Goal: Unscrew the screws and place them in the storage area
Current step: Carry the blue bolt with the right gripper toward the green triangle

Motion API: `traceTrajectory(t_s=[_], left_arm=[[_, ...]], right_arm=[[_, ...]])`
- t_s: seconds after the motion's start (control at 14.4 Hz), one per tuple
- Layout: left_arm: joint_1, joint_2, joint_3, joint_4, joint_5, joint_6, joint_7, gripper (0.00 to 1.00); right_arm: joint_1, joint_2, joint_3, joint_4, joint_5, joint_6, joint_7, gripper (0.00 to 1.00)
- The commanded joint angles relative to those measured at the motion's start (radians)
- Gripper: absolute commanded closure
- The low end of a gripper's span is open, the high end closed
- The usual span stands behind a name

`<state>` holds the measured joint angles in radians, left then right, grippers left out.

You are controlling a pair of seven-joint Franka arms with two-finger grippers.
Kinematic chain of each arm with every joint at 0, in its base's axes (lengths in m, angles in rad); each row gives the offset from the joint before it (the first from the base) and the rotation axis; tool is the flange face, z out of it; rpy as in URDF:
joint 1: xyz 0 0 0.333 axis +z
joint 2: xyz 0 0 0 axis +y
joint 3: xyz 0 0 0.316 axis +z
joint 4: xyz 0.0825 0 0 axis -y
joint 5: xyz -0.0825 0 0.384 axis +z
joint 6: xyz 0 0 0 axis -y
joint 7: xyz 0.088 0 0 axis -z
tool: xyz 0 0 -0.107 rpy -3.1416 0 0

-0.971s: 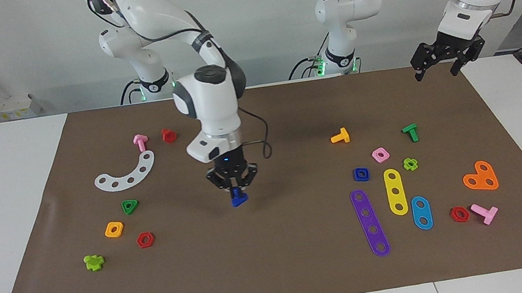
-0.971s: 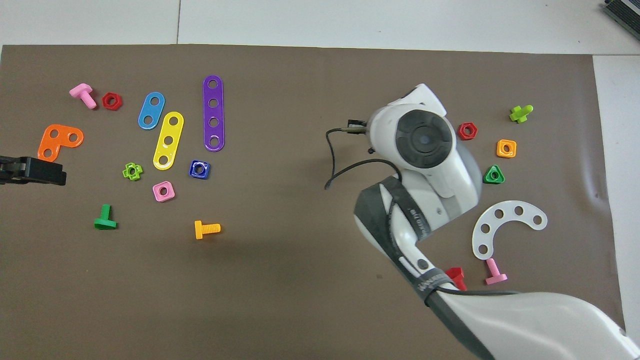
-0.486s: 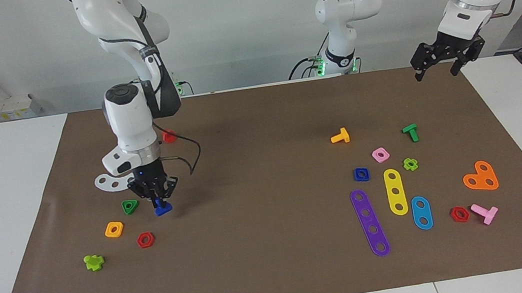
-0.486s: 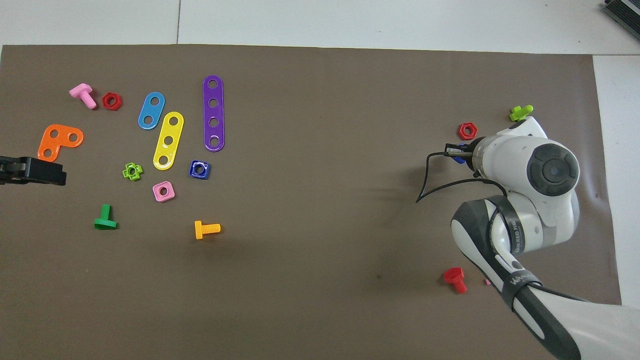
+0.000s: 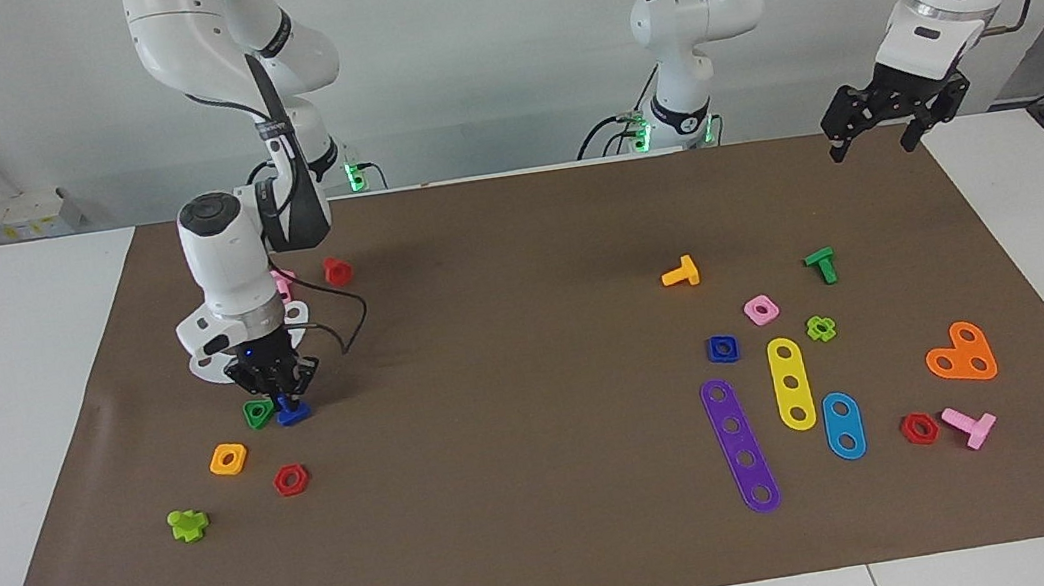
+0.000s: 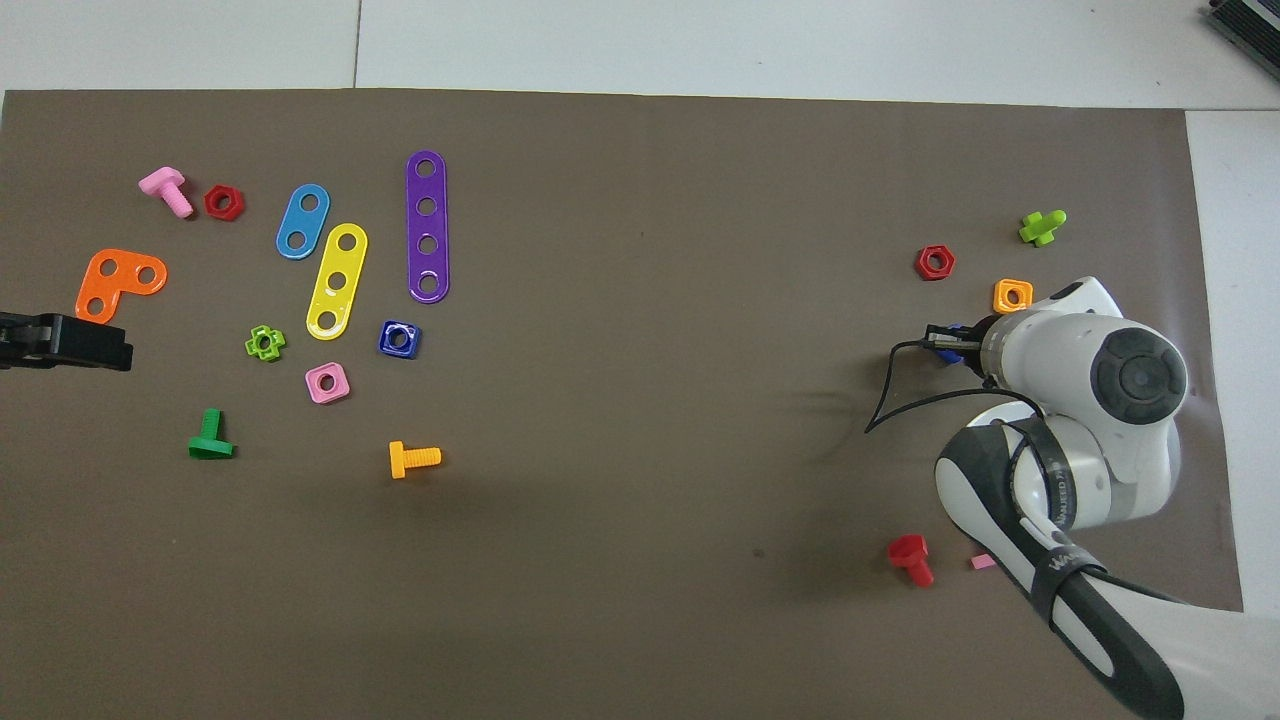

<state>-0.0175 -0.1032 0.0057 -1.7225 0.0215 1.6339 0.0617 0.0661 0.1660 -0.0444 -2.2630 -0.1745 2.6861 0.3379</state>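
Tilted slightly, right gripper [image 5: 285, 402] pinches blue bolt [image 5: 293, 414] beside green nut [image 5: 259, 412]; left gripper [image 5: 886, 127] waits raised, fingers spread.

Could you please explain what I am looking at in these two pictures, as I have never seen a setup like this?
These are two white robot arms at a table covered by a brown mat. One picture is taken from across the table, facing the arms; the other looks down from above their own end, so its sides appear swapped.

Scattered on the mat are colourful toy parts: bolts, nuts and flat strips with holes, such as the purple strip.

The right gripper is shut on a small blue bolt, low over the mat beside a green triangular nut. The matching blue square nut lies toward the left arm's end of the table.

The left gripper waits, open, above the mat's side edge.
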Motion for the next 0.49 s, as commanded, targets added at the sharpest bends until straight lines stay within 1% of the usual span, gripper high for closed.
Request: traceTrajectory(t_s=[0.0,0.21,0.35,0.42], left_arm=[[0.004,-0.023,-0.003,-0.028,0.025,0.009,0.000,0.00],[0.004,-0.023,-0.003,-0.028,0.025,0.007,0.000,0.00],[0.004,-0.023,-0.003,-0.028,0.025,0.009,0.000,0.00],[0.004,-0.023,-0.003,-0.028,0.025,0.009,0.000,0.00]], right_arm=[[-0.029,-0.017,0.020,-0.029,0.055,0.024,-0.054,1.00],[-0.019,-0.011,0.020,-0.023,0.095,0.026,-0.057,1.00],[-0.029,0.019,0.020,-0.020,0.095,0.061,-0.082,1.00],[-0.029,0.026,0.020,-0.017,0.095,0.070,-0.082,0.91]])
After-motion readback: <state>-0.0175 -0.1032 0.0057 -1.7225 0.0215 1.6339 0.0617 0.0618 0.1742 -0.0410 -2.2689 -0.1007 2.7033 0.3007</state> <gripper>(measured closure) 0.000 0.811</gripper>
